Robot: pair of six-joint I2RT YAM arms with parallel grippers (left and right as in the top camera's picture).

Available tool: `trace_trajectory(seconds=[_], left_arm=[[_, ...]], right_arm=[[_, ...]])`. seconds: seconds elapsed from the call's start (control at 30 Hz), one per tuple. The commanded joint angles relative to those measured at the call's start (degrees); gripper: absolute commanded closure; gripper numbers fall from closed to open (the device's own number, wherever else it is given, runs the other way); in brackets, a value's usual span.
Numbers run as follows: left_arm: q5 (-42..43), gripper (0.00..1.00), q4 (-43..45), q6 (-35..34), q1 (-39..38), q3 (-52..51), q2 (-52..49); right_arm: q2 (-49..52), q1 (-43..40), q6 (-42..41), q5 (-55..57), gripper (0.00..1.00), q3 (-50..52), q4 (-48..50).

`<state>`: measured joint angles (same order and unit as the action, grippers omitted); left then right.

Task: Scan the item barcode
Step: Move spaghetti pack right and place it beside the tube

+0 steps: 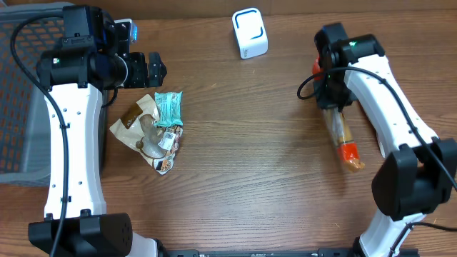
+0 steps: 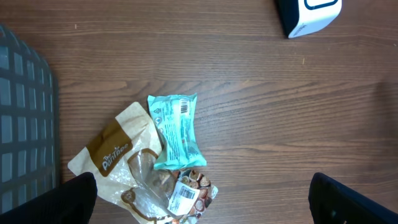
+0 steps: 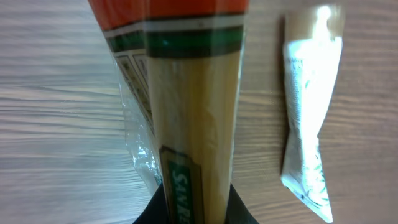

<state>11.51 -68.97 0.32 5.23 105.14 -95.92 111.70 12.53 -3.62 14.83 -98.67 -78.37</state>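
Long packet (image 1: pixel 344 143) is held up right of the scanner (image 1: pixel 249 33) above the wood-grain worktop (image 1: pixel 250 157), pointing diagonally away from it. Right fingers (image 3: pixel 244 214) are clamped around the packet's middle, left fingers (image 2: pixel 348 202) spread wide.

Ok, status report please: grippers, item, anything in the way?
Left gripper open, near snack packs. Right gripper shut on long packet. Nothing seen between packet and scanner.

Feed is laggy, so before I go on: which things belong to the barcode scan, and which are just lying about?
In the job: long orange-ended packet, held in the right gripper; white scanner box.
Lying about for now: teal packet, brown snack bag, white sachet, grey basket.
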Motion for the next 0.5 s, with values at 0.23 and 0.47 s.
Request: trace_trajectory(seconds=[0.23, 0.47], left_arm=[[-0.11, 0.00, 0.22, -0.33, -0.37, 0.87, 0.04], [-0.09, 0.00, 0.20, -0.33, -0.37, 0.87, 0.04]], right_arm=[[5.38, -4.37, 8.31, 12.26, 0.86, 0.85, 3.45], [5.97, -4.74, 8.63, 16.50, 0.19, 0.26, 5.90]])
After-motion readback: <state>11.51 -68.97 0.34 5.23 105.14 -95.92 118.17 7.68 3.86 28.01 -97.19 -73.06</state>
